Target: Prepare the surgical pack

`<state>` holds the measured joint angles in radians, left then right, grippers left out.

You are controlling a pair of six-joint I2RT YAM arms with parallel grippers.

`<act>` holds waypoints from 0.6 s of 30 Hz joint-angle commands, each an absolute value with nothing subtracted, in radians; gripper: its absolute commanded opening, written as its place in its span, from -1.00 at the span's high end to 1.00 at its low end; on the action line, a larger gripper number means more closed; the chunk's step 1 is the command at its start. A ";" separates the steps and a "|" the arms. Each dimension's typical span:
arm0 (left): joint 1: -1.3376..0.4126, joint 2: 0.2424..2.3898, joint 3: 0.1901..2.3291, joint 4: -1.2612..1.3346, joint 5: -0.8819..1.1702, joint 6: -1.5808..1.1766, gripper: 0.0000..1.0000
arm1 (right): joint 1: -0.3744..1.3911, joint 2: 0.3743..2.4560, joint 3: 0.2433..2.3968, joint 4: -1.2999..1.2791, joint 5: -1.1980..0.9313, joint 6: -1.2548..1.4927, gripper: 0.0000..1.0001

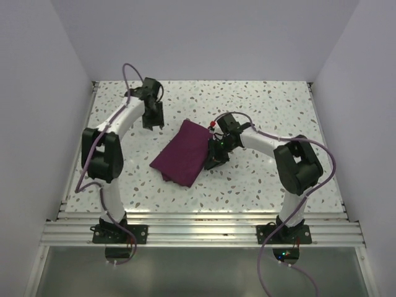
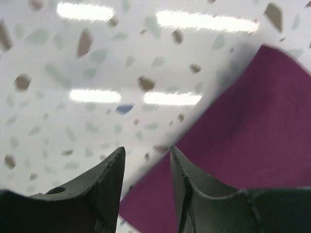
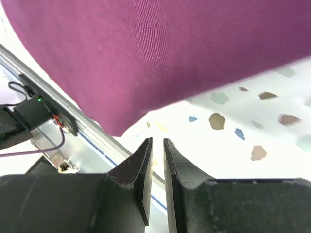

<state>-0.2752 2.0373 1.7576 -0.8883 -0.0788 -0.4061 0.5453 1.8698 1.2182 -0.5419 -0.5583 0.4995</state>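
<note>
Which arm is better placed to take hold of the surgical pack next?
Likely right: the right end effector sits at the edge of the surgical pack; the left end effector stands apart from it.

- Surgical pack (image 1: 182, 153), top view: fold layers are too small to count. Whether the right hand (image 1: 216, 162) touches its right edge cannot be told.
- Left wrist view: pack is cut off by the right and bottom edges. Desk (image 2: 97, 73) speckles are blurred.
- Right wrist view: pack is cut off at the top, left and right.
- Left hand (image 1: 153, 117), top view: finger gap is too small to tell.
</note>
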 commanded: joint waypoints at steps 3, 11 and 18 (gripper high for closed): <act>-0.163 1.630 1.372 -0.853 0.064 -0.515 0.30 | 0.457 1.805 1.219 -0.574 -0.551 0.451 0.62; -0.117 1.302 0.810 -0.608 0.380 -0.724 1.00 | 0.311 1.907 1.424 -0.574 -0.581 0.468 0.62; -0.117 1.316 0.675 -0.523 0.415 -0.765 1.00 | 0.296 2.161 1.829 -0.621 -0.534 0.457 0.62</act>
<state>-0.1246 1.3163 0.7059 -0.6537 0.3378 -0.7155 0.2878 2.0918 1.6764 -0.5919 -0.5564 0.4690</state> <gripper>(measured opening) 0.005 0.189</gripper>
